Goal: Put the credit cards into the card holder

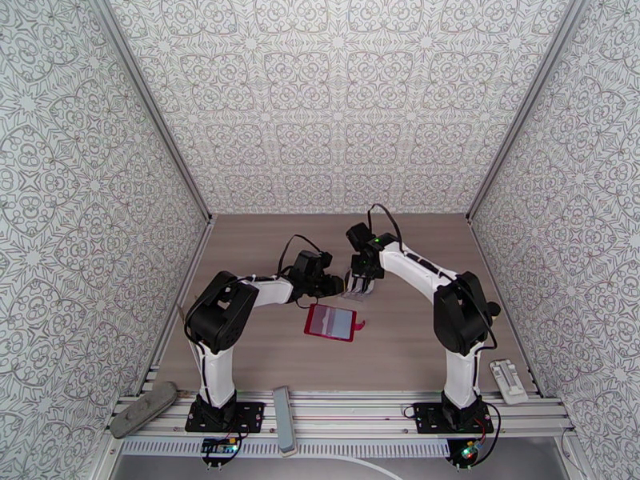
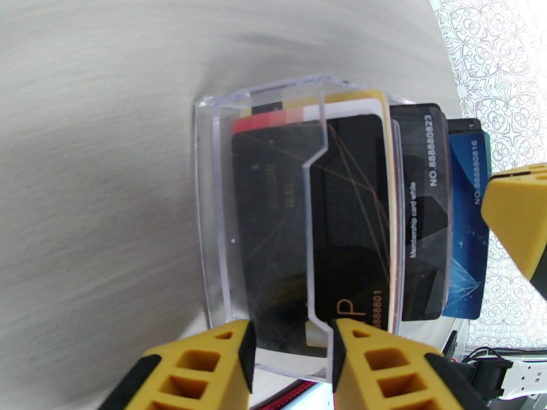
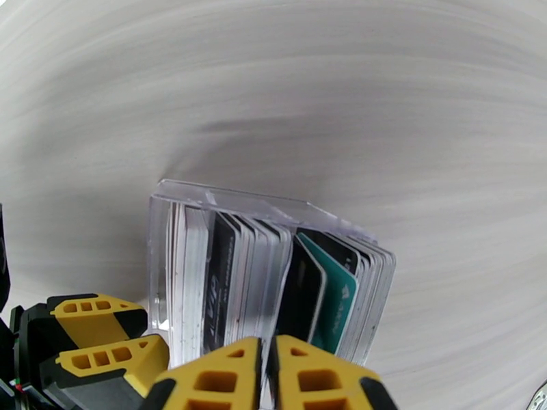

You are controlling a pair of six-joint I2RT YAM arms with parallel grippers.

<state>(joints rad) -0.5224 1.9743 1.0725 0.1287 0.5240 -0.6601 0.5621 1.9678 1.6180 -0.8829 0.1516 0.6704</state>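
The left hand [image 2: 290, 346] looks clenched on the near end of a clear box [image 2: 217, 199], with a finger on each side of it. I judge this a steadying grip, so the box will not skid or tip when something is drawn out. The cards [image 3: 335, 302] stand packed on edge inside that box, black, blue and teal among pale ones, at the fingertips of both hands. The wallet [image 1: 330, 322] lies open on the surface [image 1: 264, 354], just on the near side of both hands and touching neither. It is too small to tell whether it holds a card yet. The right hand [image 3: 268, 355] meets the stack at the cards' free edges, its fingers pressed almost flat together. That narrow pinch suits one thin card, but whether a card sits in the slit I cannot tell. The stack is tight, so a neighbour could ride out with whichever card is pulled.
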